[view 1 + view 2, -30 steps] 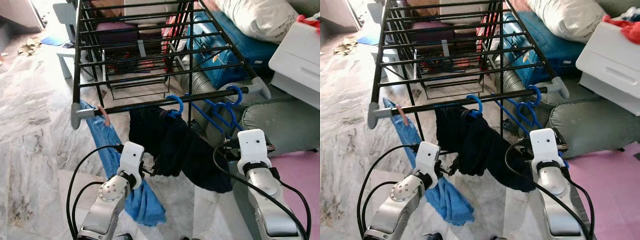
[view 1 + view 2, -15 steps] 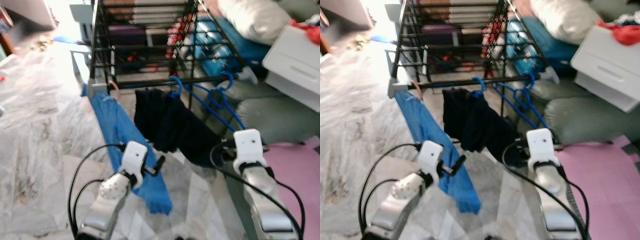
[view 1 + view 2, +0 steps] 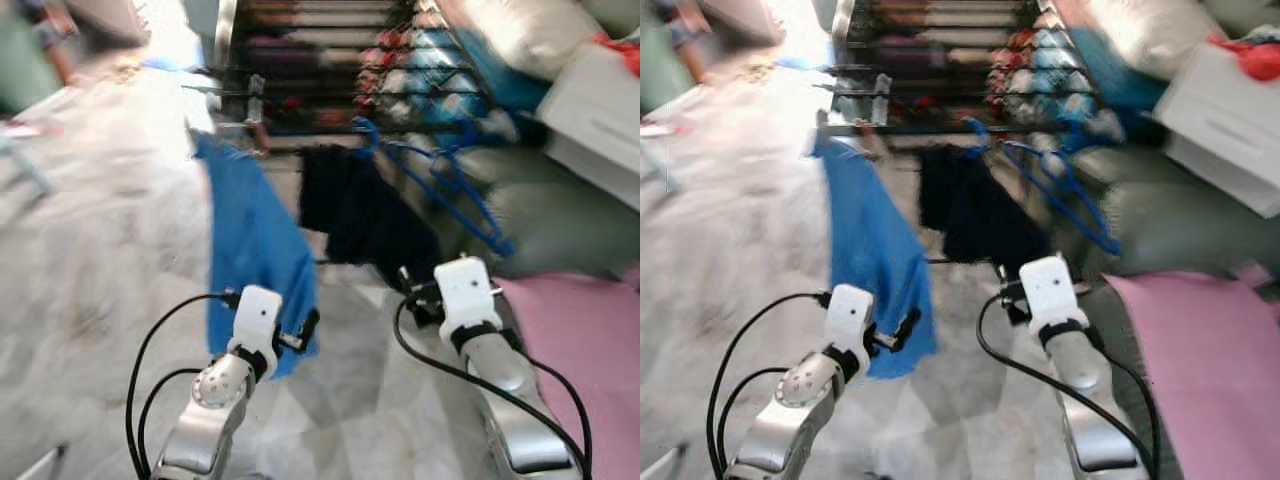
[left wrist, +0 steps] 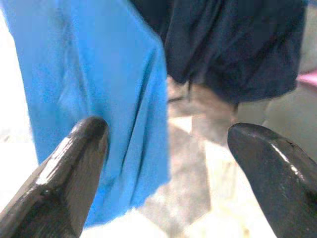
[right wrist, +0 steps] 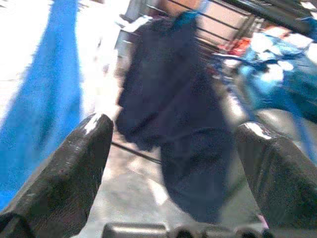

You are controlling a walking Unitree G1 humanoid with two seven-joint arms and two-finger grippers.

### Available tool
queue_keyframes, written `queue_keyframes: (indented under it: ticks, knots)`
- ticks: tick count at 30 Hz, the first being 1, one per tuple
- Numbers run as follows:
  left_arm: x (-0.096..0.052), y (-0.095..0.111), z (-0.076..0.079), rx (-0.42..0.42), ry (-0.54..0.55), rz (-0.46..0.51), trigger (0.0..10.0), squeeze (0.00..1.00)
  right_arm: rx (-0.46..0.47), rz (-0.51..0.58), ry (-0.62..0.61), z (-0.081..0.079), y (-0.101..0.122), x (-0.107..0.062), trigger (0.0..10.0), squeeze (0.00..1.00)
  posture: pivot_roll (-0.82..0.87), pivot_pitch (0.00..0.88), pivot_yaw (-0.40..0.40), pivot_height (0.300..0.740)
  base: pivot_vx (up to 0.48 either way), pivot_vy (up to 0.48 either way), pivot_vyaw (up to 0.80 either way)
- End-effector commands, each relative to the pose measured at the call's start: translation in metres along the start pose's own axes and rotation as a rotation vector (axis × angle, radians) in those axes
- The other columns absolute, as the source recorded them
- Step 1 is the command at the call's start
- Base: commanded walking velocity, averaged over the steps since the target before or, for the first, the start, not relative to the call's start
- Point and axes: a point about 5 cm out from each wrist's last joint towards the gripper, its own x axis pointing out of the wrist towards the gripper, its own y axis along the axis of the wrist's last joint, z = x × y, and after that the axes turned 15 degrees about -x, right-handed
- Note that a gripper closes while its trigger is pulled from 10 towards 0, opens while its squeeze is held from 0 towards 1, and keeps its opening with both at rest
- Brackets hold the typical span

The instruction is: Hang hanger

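The picture is blurred by motion. A black drying rack stands ahead. From its front bar hang a dark garment on a blue hanger, some bare blue hangers to its right, and a blue cloth to its left. My left gripper is low in front of the blue cloth's lower end, open and empty. The right gripper is below the dark garment, short of it, also open and empty.
A white drawer unit and a grey-green cushion lie at the right, with a pink mat in front of them. Marble floor spreads out to the left. Bags and bedding are piled behind the rack.
The whole view has pulled back and swung, so the rack looks smaller and farther, and the picture has blurred. Both arms have moved and turned, fingers apart.
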Motion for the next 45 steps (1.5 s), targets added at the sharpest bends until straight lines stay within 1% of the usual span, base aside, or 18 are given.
queue_keyframes:
  ticks: [1, 8, 13, 19, 22, 28, 32, 36, 38, 40, 45]
  knots:
    - [0.001, 0.001, 0.007, 0.008, -0.018, 0.003, 10.0, 0.00, -0.018, 0.014, 0.014, 0.001, 0.001, -0.002, 10.0, 0.00, -0.05, 0.095, -0.018, 0.740, -0.262, 0.000, 0.80]
    - [0.001, 0.003, 0.005, 0.016, -0.009, 0.008, 10.0, 0.00, -0.033, 0.041, 0.049, -0.002, 0.005, -0.002, 10.0, 0.00, -0.06, 0.097, -0.023, 0.740, -0.263, 0.000, 0.80]
    - [0.002, 0.003, 0.004, 0.024, 0.008, 0.021, 10.0, 0.00, -0.036, 0.037, 0.077, -0.004, 0.002, -0.004, 10.0, 0.00, -0.06, 0.108, -0.025, 0.740, 0.000, 0.000, 0.80]
    - [0.001, 0.001, 0.007, 0.049, 0.007, 0.024, 10.0, 0.00, -0.036, 0.079, 0.157, -0.014, 0.008, -0.006, 10.0, 0.00, -0.06, 0.112, -0.026, 0.740, 0.000, 0.000, 0.80]
    - [0.001, 0.001, 0.006, 0.051, 0.016, 0.018, 10.0, 0.00, -0.035, 0.080, 0.161, -0.015, 0.009, -0.007, 10.0, 0.00, -0.06, 0.113, -0.025, 0.740, 0.000, 0.000, 0.80]
    - [0.002, 0.001, 0.005, 0.061, 0.038, 0.023, 10.0, 0.00, -0.020, 0.099, 0.209, -0.021, 0.011, -0.009, 10.0, 0.00, -0.06, 0.115, -0.022, 0.740, 0.000, 0.000, 0.80]
    - [0.003, 0.002, 0.000, 0.047, 0.090, 0.031, 10.0, 0.00, -0.018, 0.108, 0.231, -0.024, 0.013, -0.011, 10.0, 0.00, -0.06, 0.120, -0.021, 0.740, 0.000, 0.000, 0.80]
    - [0.003, 0.005, -0.003, 0.028, 0.113, 0.052, 10.0, 0.00, -0.024, 0.107, 0.233, -0.024, 0.013, -0.012, 10.0, 0.00, -0.06, 0.123, -0.021, 0.740, 0.000, 0.000, 0.80]
    - [0.004, 0.011, -0.009, 0.016, 0.178, 0.076, 10.0, 0.00, -0.026, 0.109, 0.239, -0.024, 0.013, -0.012, 10.0, 0.00, -0.06, 0.125, -0.020, 0.740, 0.000, 0.000, 0.80]
    - [0.004, 0.013, -0.011, 0.012, 0.192, 0.083, 10.0, 0.00, -0.025, 0.109, 0.241, -0.024, 0.013, -0.012, 10.0, 0.00, -0.06, 0.127, -0.019, 0.740, 0.000, 0.000, 0.80]
    - [0.004, 0.017, -0.017, 0.031, 0.258, 0.107, 10.0, 0.00, -0.027, 0.112, 0.251, -0.026, 0.014, -0.012, 10.0, 0.00, -0.06, 0.127, -0.017, 0.740, 0.000, 0.000, 0.80]
